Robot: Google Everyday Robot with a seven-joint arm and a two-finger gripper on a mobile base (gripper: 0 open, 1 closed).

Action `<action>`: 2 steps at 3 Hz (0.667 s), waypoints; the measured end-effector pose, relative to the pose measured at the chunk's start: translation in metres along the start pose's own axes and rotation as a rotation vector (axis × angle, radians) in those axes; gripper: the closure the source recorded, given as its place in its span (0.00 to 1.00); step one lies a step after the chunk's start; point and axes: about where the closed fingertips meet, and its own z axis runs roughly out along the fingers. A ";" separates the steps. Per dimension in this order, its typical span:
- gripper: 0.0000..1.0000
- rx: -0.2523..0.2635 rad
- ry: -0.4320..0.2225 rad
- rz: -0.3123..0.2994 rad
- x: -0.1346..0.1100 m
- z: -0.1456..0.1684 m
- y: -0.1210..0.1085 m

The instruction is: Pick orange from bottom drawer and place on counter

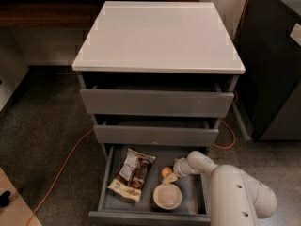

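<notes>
Orange [166, 171]: small round fruit on the tray of the bottom drawer. It sits right at the gripper's tip, on its left and slightly farther in. Touching or merely just beside, cannot tell.
Gripper [170, 177]: lowered inside the open drawer, over the right half of the tray, pointing left toward the fruit.
Grip state: wide open; it is not clasping anything. Cannot tell whether it is starting to close; the tip is too indistinct.
Arm [235, 192]: white, bulky, reaching in from the lower right and covering the drawer's right front corner.
Bottom drawer [105, 185]: pulled well out, grey interior exposed, surrounding the gripper on all sides.
White bowl [167, 196]: upright on the tray, just in front of the gripper, toward the drawer front; close to the fruit but apart from it.
Snack bag [132, 174]: lying flat and skewed, to the left of the gripper, beyond the fruit.
Counter [157, 34]: pale glossy slab on top of the cabinet, well above and behind the gripper.
Upper drawers [155, 102]: two, each slightly open, stacked above the gripper.
Cable [61, 166]: orange, on the floor, well left of the gripper.
</notes>
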 end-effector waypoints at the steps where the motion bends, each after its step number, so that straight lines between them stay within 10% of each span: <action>1: 0.38 -0.001 0.008 0.000 0.001 0.001 -0.001; 2: 0.69 0.001 0.001 -0.006 0.000 -0.003 0.000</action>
